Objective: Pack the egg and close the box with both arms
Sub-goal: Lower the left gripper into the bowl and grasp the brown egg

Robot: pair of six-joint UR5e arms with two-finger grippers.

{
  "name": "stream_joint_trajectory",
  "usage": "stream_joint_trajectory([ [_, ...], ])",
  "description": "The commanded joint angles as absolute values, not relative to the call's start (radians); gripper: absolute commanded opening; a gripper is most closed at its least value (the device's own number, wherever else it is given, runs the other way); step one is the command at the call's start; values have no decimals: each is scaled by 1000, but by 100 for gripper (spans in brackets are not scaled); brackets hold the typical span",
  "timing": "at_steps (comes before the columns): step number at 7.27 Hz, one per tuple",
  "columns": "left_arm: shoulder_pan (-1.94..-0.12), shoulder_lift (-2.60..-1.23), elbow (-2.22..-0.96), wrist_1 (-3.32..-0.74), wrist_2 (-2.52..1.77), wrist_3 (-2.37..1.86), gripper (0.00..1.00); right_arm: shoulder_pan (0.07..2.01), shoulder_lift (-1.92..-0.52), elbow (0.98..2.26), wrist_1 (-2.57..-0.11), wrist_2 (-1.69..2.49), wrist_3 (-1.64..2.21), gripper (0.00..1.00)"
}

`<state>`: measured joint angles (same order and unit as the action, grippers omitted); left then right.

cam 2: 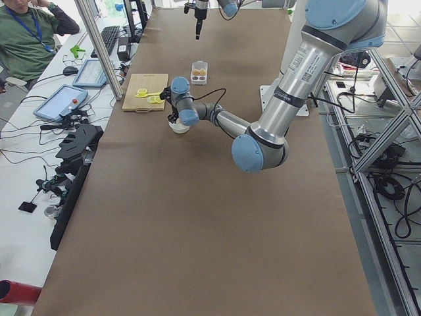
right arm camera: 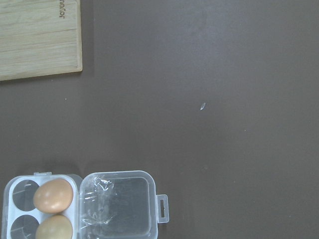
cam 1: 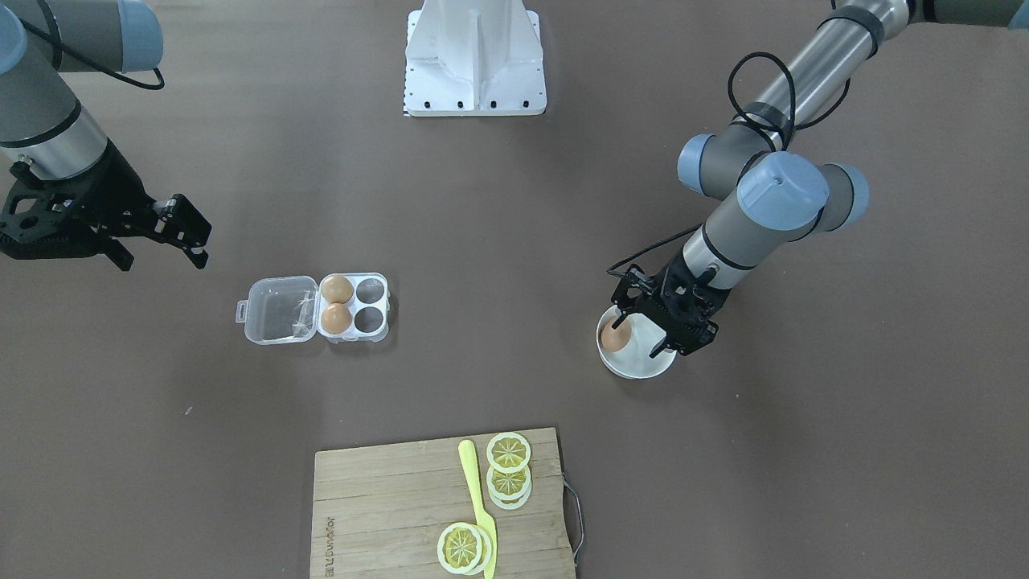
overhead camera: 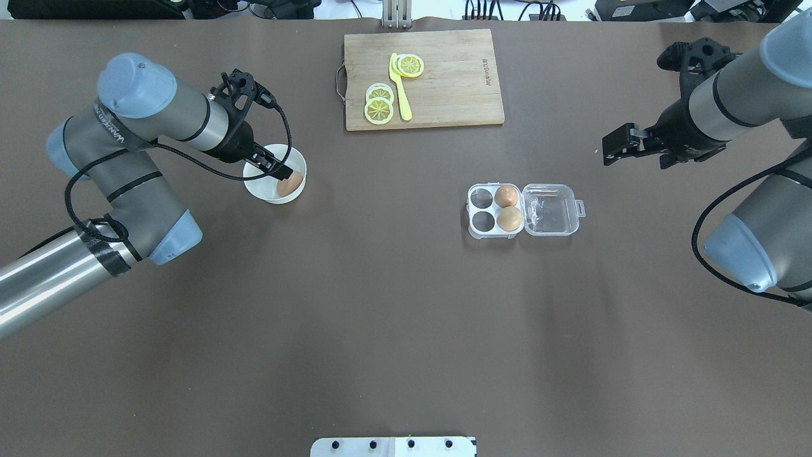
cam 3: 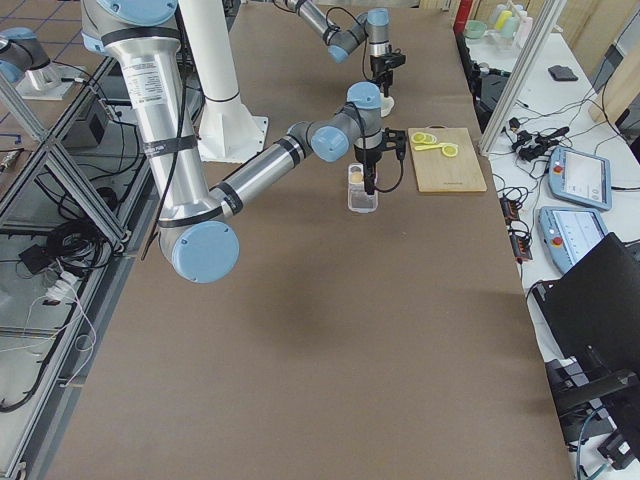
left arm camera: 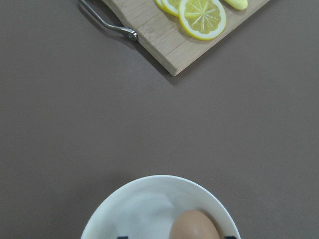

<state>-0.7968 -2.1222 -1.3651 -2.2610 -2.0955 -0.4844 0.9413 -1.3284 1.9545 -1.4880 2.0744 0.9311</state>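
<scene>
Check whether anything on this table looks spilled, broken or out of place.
Nothing stands out. The box lies open and flat, with two eggs seated in the cells beside its lid and the other two cells empty. The third egg rests whole in the white bowl, and the lemon slices sit on the cutting board.

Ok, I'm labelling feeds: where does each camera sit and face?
Front: across the table, facing left arm and right arm.
Overhead: behind the arms, looking forward-down; both show.
Exterior left: table's end; left arm nearest.
Exterior right: opposite end; right arm nearest.
Left wrist: down on bowl, egg; no arm.
Right wrist: down on box; no arm.
Both wrists share the cutting board.
</scene>
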Motion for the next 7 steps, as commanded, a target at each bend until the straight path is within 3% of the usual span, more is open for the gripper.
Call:
stream_joint_trajectory([
  [1,-778,-2123,-1359,-2260,-2094,-488,70,939,-1328,1954,-1488,2068,931,99],
  [7,-752,-2138,-1330,-2261,-2028,-508,67,939,-1328,1947,-1488,2068,923,99],
])
